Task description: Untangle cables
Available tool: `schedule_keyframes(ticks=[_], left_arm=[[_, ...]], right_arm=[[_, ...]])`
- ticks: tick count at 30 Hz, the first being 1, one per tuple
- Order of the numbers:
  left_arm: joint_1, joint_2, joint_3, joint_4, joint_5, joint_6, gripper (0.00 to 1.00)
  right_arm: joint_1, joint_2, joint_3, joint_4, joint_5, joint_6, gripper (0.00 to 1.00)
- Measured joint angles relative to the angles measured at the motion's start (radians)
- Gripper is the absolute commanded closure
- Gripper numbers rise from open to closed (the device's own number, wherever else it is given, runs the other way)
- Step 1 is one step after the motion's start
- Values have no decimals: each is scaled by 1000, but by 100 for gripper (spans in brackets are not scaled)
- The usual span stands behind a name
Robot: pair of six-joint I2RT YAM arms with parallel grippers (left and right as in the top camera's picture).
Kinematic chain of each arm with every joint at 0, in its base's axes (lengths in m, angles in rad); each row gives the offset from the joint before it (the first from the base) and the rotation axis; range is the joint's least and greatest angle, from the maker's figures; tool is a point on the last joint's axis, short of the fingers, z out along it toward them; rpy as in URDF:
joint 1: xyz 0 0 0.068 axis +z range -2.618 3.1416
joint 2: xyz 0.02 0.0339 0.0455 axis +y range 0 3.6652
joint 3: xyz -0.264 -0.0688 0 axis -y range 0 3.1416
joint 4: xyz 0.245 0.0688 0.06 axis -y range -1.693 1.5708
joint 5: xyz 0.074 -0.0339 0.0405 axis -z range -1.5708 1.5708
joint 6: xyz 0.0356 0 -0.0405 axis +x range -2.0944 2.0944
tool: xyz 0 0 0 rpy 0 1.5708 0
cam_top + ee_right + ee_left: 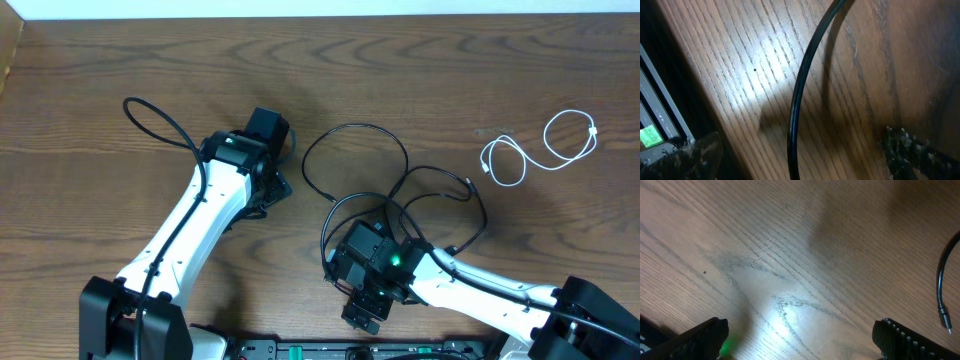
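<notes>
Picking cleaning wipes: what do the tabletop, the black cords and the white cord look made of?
Brown tabletop: wood or wood-look laminate, semi-gloss; grain lines and light glare show. Thin black cable: smooth plastic or rubber jacket, faint sheen, lying in loose curves. Thin white cable: probably a similar jacket; finish too small to tell.

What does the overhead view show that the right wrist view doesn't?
Only overhead: the white cable lying apart at the right, and the left arm. Only right wrist: a close look at the right gripper, open, with one strand running between its sides. Both: a black cable on the wooden table.
</notes>
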Motion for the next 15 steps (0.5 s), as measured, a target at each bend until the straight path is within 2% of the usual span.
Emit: schedule_keyframes(ticks=[15], left_arm=[[0, 0, 0, 0, 0, 0, 2]], right_arm=[[0, 0, 0, 3, 1, 23, 2]])
